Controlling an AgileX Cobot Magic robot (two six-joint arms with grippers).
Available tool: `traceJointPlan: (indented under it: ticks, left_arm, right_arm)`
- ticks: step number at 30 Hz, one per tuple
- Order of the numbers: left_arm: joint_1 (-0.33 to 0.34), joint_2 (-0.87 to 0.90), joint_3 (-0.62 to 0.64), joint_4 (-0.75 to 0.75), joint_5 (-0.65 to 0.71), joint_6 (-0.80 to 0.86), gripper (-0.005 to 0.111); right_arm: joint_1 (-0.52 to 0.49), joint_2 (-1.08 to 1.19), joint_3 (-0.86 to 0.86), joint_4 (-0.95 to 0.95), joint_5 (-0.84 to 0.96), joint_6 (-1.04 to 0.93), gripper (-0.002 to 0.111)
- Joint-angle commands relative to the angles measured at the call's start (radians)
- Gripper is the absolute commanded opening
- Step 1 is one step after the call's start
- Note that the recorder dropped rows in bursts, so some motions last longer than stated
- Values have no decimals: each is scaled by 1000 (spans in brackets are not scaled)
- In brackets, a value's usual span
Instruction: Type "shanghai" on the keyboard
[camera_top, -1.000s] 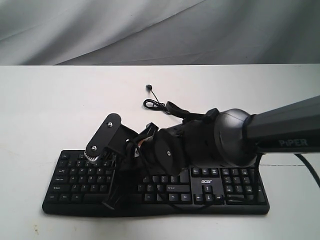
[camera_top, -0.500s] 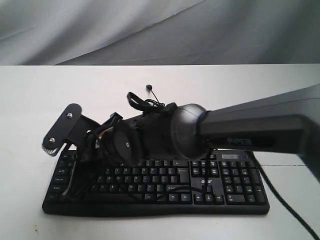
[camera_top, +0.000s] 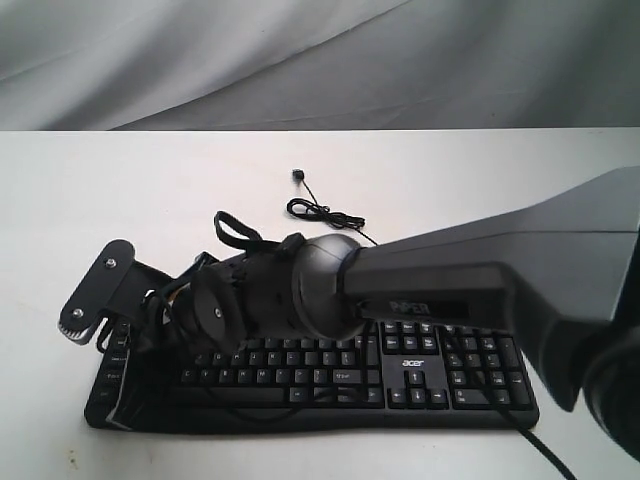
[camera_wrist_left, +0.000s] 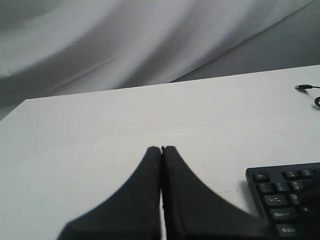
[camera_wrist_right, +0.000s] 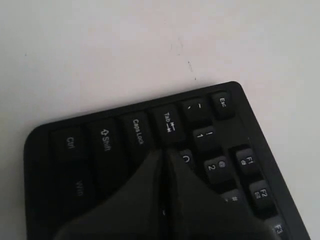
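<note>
Leftward since a second ago, the right arm's smooth dark grey rounded wrist (camera_top: 325, 285) hangs over the left end of the one wide black plastic keyboard (camera_top: 330, 375), which lies flat on the matte white worktop (camera_top: 450, 190). Its right pincer (camera_wrist_right: 164, 150), two tapered black fingers pressed together, points at the Tab and Caps Lock keys. Likewise closed, the left pincer (camera_wrist_left: 161, 148) hovers over bare worktop beside the keyboard's corner. One thin black cable (camera_top: 320, 212) coils behind
</note>
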Motion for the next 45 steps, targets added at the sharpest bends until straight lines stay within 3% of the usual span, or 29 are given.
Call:
traceJointPlan:
  ticks: [1, 32, 45]
  left_arm:
    - [-7, -4, 5, -2, -10, -4, 0]
    - [-7, -4, 5, -2, -10, -4, 0]
    - [-7, -4, 5, -2, -10, -4, 0]
  right_arm:
    - [9, 0, -7, 15, -9, -5, 0]
    - [-14, -45, -2, -35, 20, -5, 0]
    - [-116, -282, 363, 11, -92, 22, 0]
